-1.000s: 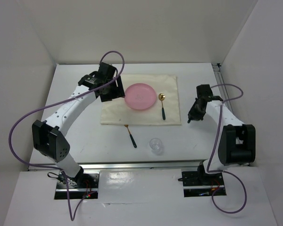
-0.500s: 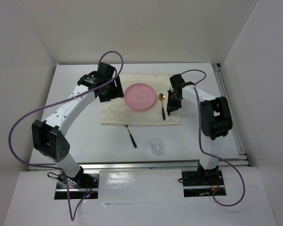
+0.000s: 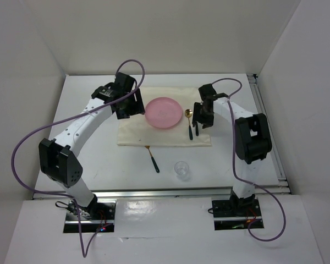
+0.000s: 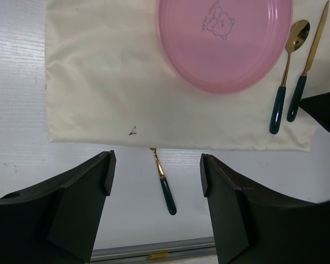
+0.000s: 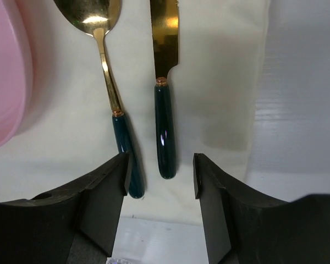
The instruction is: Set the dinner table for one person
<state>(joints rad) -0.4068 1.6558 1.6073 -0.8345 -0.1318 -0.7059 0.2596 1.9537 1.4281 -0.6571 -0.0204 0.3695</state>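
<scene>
- The right fingers (image 3: 201,120) stand apart on either side of the knife (image 5: 165,132) handle, gripping nothing. The knife lies on the cream placemat (image 4: 99,82), parallel to the spoon (image 5: 125,144).
- Best to rise straight up, so that neither finger nudges the knife askew.
- The left fingers (image 3: 131,108) hang wide open and empty above the placemat's left part, beside the pink plate (image 4: 225,44).
- The white counter (image 3: 220,165) carries the placemat, a fork (image 4: 166,192) at its near edge, and a glass (image 3: 181,169).

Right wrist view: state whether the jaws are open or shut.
Open: the right gripper has its jaws apart, clear of the knife lying between them on the cloth.
</scene>
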